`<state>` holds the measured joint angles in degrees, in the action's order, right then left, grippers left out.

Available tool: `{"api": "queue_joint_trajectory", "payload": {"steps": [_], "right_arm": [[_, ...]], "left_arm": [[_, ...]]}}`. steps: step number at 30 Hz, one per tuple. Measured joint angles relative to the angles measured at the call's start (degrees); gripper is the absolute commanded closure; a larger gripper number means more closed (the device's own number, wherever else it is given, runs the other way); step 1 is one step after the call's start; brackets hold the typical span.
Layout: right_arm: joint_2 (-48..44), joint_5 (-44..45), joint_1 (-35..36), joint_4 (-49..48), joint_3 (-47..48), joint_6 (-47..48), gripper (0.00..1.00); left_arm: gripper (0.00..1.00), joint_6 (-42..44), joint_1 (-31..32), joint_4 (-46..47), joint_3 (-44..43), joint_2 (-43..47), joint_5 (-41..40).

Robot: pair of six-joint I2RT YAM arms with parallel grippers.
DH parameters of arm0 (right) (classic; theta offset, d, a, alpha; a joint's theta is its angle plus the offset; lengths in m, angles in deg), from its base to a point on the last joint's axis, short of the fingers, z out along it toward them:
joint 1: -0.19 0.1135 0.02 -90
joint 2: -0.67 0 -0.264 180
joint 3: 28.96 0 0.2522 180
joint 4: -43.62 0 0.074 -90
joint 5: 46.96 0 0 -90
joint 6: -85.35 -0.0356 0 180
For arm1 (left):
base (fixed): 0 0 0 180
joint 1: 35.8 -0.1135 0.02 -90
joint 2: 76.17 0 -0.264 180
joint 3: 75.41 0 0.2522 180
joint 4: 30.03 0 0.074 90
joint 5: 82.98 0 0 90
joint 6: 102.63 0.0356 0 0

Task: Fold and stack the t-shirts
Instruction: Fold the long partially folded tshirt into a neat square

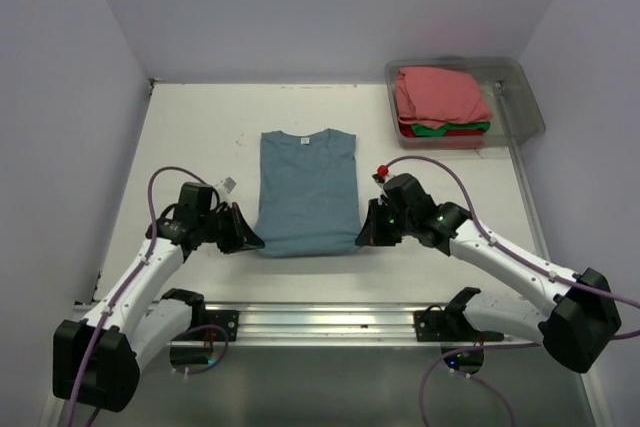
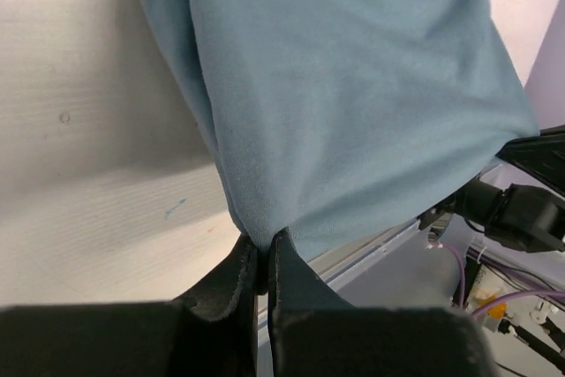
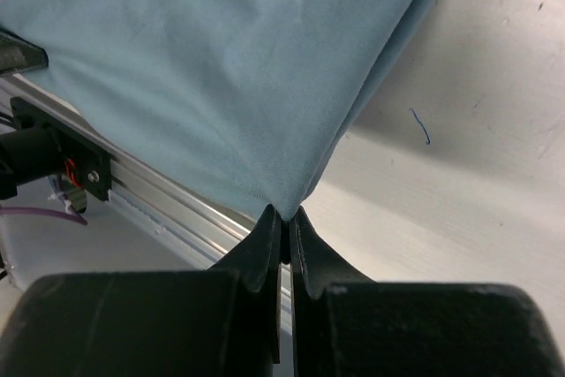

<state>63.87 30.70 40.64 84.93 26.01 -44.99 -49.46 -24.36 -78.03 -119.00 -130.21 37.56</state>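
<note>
Slate-blue t-shirt (image 1: 307, 192) near corners pinched: left pincer (image 1: 257, 244), right pincer (image 1: 361, 239), both low.

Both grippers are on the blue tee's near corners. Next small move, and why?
Probably carry both corners together toward the collar. The left gripper and right gripper are each shut on a near hem corner of the blue t-shirt, which lies flat except for its raised near end, with sleeves already folded in.

The slate-blue t-shirt (image 1: 307, 192) lies mid-table with its near hem held up, sleeves folded in to a long rectangle, collar at the far end. Far right, in a clear bin (image 1: 530, 99), a folded pink t-shirt (image 1: 440, 95) tops a green t-shirt (image 1: 430, 129) and a red t-shirt (image 1: 458, 135).
</note>
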Motion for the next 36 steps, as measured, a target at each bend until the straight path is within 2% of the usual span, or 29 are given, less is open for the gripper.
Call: {"api": "queue_joint_trajectory", "payload": {"steps": [4,8,13,22,36], "right_arm": [[0.90,3.10,0.00,2.27,4.79,2.34,1.00],[5.84,8.02,-0.04,2.84,11.78,5.70,1.00],[14.36,12.87,-1.44,2.03,19.78,9.18,1.00],[28.61,15.98,-6.05,-0.92,32.76,13.88,1.00],[40.81,16.55,-11.58,-4.00,43.82,17.07,1.00]], "left_arm": [[1.00,-0.94,0.00,1.22,-1.90,1.09,0.13],[1.00,-0.96,0.00,3.39,-5.62,-2.38,-0.63],[1.00,0.33,-0.02,7.65,-11.82,-9.55,-3.61],[1.00,1.01,-2.12,18.14,-21.40,-23.54,-7.06],[1.00,0.44,-5.29,29.33,-36.52,-49.72,-3.56]]}}
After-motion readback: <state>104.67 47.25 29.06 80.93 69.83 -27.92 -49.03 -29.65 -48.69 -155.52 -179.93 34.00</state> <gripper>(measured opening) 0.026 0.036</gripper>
